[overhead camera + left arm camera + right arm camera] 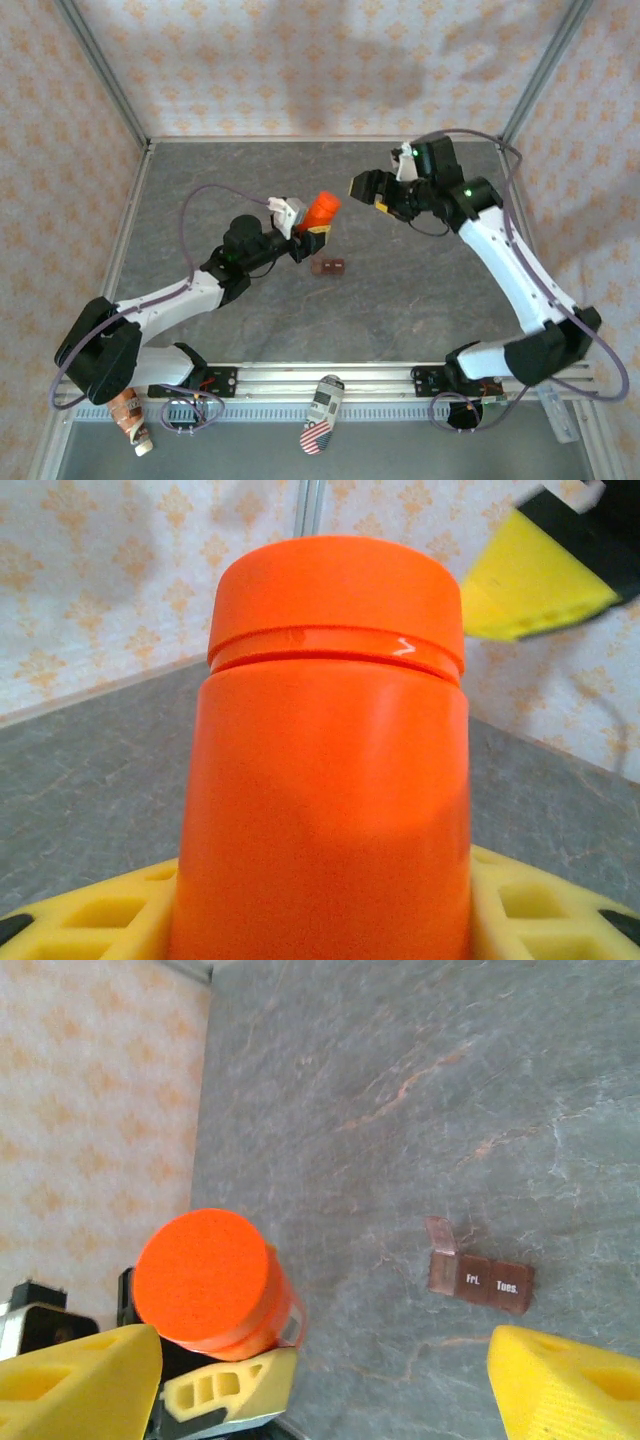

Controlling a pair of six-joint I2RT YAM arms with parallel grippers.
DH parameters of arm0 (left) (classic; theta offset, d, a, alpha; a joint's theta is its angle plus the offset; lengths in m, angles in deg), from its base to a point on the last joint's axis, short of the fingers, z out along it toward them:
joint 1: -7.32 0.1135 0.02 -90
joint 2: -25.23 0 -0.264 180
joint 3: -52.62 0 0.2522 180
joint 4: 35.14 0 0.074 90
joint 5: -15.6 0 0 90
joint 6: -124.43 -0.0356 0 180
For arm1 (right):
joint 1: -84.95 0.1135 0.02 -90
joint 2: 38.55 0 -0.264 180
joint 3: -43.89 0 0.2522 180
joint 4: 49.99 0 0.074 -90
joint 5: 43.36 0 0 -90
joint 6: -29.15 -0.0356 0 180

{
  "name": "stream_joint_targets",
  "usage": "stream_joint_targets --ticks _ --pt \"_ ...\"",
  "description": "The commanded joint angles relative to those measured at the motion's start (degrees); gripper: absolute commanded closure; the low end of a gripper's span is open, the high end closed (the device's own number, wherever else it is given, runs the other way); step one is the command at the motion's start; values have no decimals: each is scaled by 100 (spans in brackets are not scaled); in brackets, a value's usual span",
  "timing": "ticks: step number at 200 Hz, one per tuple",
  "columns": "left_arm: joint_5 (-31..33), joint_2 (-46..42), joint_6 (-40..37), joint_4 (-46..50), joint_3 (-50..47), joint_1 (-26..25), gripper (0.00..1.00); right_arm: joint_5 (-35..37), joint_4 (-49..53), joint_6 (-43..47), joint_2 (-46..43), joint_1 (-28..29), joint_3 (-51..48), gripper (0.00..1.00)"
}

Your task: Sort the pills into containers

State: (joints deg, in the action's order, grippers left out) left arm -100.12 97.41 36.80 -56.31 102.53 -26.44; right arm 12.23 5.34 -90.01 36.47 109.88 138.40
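From my station I see the left tool (313, 228) clamped on the orange bottle (322, 208), its yellow fingers (90, 915) pressing the bottle's lower body on both sides. The bottle's cap (335, 590) is on, and in the top view the bottle leans toward the right arm. The right tool (366, 189) hangs just beyond the cap with its jaws spread wide and nothing between them; its wrist view looks down onto the round cap from above. The containers (328, 266) are one small reddish-brown pill box lying flat on the grey table (200, 180), near the middle and just on the near side of the bottle, clear of both tools. On my right wrist view I read "Fri." and "Tues." on its lids, and the end lid beside "Fri." stands flipped open.
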Motion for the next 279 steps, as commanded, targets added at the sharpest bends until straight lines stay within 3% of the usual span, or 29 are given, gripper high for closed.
stream_joint_targets --ticks 1,30,90,148,220,254,279 --pt "464 -234 -486 -151 -110 -209 100 956 -977 -1109 -261 298 -433 16" --pt "546 -233 -729 27 -39 -324 100 1379 -974 -1117 -115 811 -222 15" --pt "554 -69 -701 222 154 -430 100 1366 -1061 -1016 333 1211 80 18" --pt "551 22 -699 298 265 -444 100 1204 -1141 -994 402 1255 -58 30" --pt "570 122 -637 209 341 -447 100 1164 -1133 -951 306 1260 -394 31" --pt "561 112 -616 220 347 -447 100 1210 -1149 -899 275 1260 -446 42" --pt "558 85 -606 224 326 -447 100 1251 -1224 -854 208 1260 -509 44"
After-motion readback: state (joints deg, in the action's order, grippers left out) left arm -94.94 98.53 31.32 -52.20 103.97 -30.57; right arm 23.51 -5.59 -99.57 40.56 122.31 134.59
